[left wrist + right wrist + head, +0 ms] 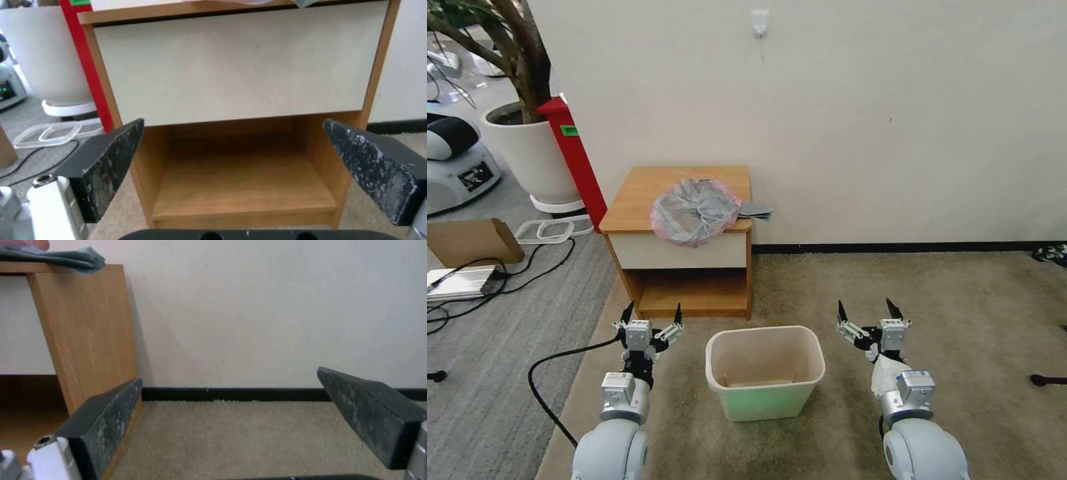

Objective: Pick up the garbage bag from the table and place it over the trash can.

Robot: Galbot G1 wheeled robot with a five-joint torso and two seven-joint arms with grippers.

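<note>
The garbage bag point(695, 211) lies crumpled on the table point(634, 200), grey plastic with a pink rim, hanging slightly over the front edge above the drawer. The trash can point(765, 371) stands upright and open on the carpet in front of the table. My left gripper point(652, 315) is open, low in front of the table's shelf opening, left of the can. My right gripper point(866, 310) is open, right of the can, facing the wall. In the left wrist view the left gripper point(233, 150) faces the table point(240, 80). The right wrist view has the right gripper point(229, 396) beside the table point(89, 333).
The bag's folded grey tail sticks out over the table's right edge. A red panel point(575, 157) leans at the table's left, with a white plant pot point(527, 157) behind. Cables point(547, 387), a cardboard box point(470, 241) and plastic lids point(547, 231) lie on the floor left.
</note>
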